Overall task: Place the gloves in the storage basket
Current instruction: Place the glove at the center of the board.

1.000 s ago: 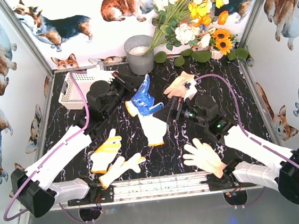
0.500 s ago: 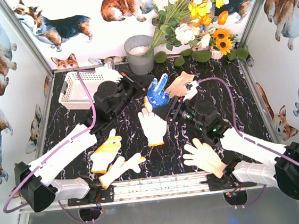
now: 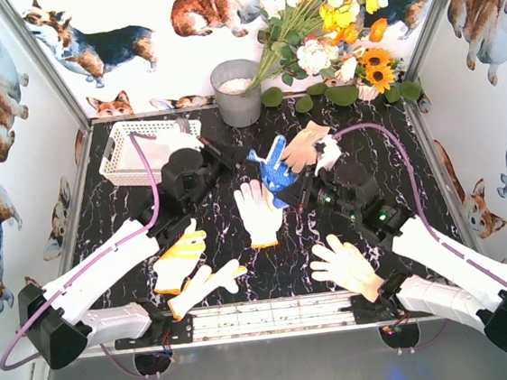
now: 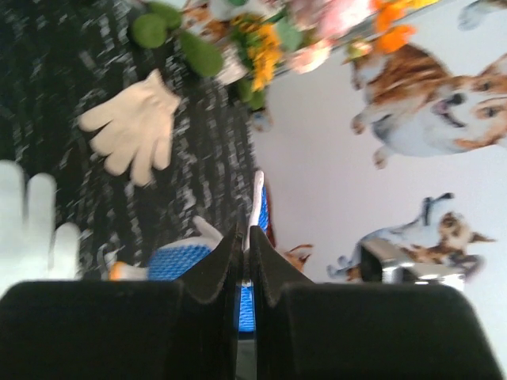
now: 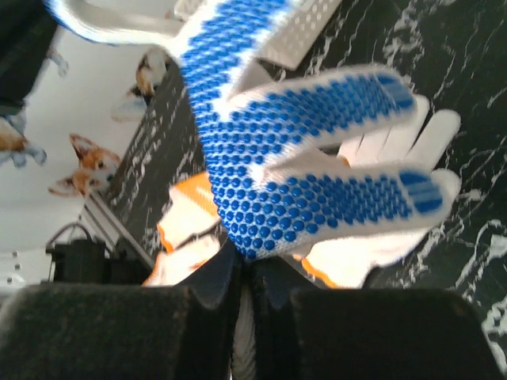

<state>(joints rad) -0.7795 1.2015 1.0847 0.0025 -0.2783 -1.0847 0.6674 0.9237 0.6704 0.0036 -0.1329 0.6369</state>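
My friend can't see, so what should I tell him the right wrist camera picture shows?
A blue-dotted glove fills the picture, pinched at its lower edge by the right gripper with its black fingers shut. Behind it, a white glove with an orange cuff lies on the black marbled table.

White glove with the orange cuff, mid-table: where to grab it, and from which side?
Pinch the orange cuff, coming down from above on the near side. The white glove lies flat, fingers pointing away, and the blue glove is held close to its fingertips, so the cuff end is clear.
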